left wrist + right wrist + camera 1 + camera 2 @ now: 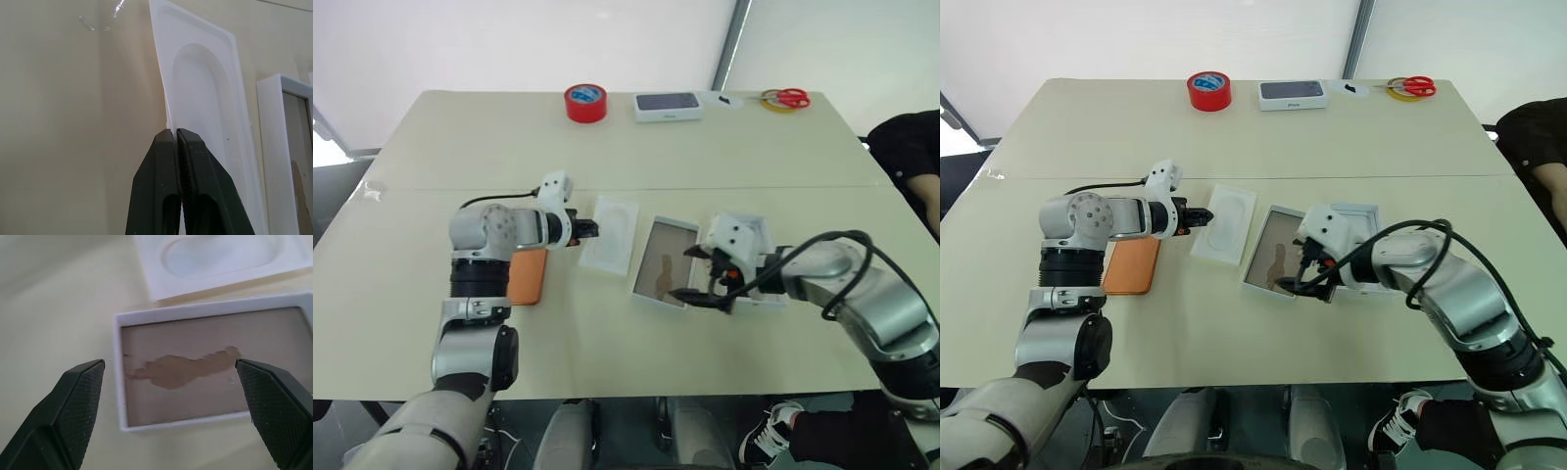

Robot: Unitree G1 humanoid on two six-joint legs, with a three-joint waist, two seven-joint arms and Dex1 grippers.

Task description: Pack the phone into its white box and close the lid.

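The orange phone (530, 276) lies flat on the table, partly under my left arm. My left gripper (590, 231) is shut, its tips pinching the left edge of a thin white insert (205, 98) with an oval recess. To the right of that insert lies the white box (663, 262), open, showing its brownish floor. My right gripper (690, 274) hovers over the box's right edge, open, with nothing between its fingers (78, 406). The lid (1363, 209) lies just right of the box, inside up, largely hidden behind my right hand.
At the far edge of the table stand a red tape roll (585, 102), a white box with a dark phone picture (668, 106) and red-handled scissors (788, 98). A person in black (911, 157) sits at the right edge.
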